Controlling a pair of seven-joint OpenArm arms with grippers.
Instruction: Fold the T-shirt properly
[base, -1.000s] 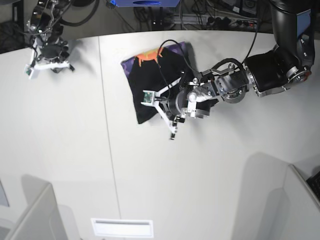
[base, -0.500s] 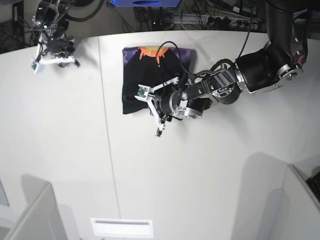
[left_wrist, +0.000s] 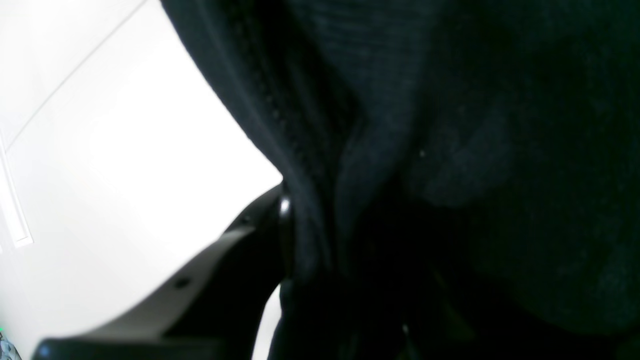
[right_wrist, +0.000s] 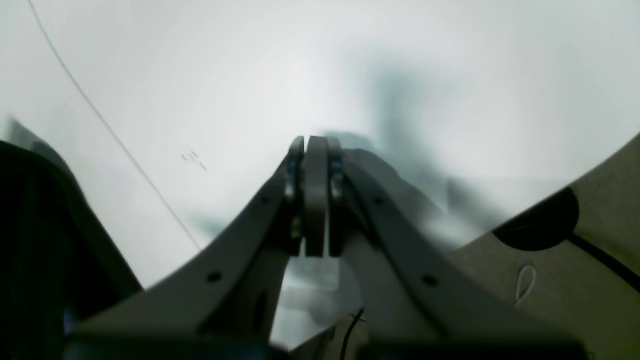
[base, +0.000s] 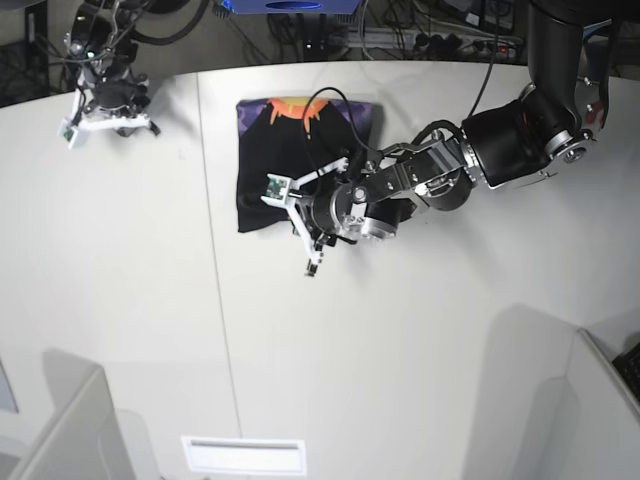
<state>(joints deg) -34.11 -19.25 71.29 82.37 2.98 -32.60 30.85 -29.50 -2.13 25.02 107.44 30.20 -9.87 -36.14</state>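
One black T-shirt (base: 285, 165) lies folded into a rough rectangle on the white table (base: 400, 340), near its far edge, with a purple, orange and yellow print along its far end. We see the left gripper (base: 305, 232) at the shirt's near edge, its jaws narrow and pinching black cloth, which fills the left wrist view. Well apart, at the table's far corner, the right gripper (right_wrist: 310, 200) has its jaws pressed together, empty.

Black T-shirt (base: 270, 165), folded, print showing at far edge, on table
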